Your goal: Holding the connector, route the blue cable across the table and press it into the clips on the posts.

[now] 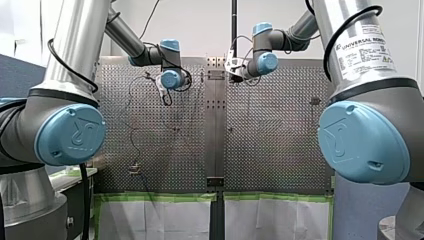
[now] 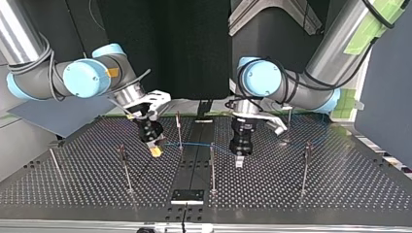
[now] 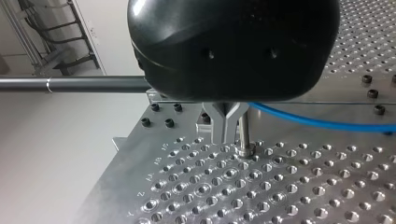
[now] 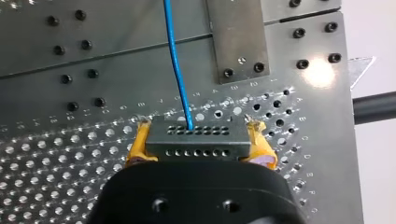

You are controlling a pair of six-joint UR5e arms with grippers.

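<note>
In the front view, the left arm [image 1: 142,50] and the right arm [image 1: 287,35] both reach to the far part of the perforated desk [image 1: 280,140], one on each side of its middle strip. The fingers are too small here to read.

In the top view, the right gripper [image 2: 155,151] hangs tilted at the view's left, its yellow pads low over the desk. The left gripper [image 2: 239,162], black, points straight down just right of the middle. The blue cable [image 2: 197,144] runs from the right gripper towards the view's right, past a thin post [image 2: 179,128], and passes behind the left gripper's body. A second post [image 2: 212,167] stands between the two grippers, nearer the camera. More posts stand well apart at both sides.

In the left wrist view, the left gripper's metal fingers [image 3: 219,128] are clenched together with nothing between them, tips just above the desk. A post stands just beside them. The blue cable comes out from behind the gripper's body and leads off to the side, above the holes.

In the right wrist view, the right gripper is grasping the connector [image 4: 196,140], a grey block with rows of small holes, squeezed between the two yellow pads [image 4: 140,140]. The blue cable leaves the connector's far face and runs straight ahead over the desk.
</note>
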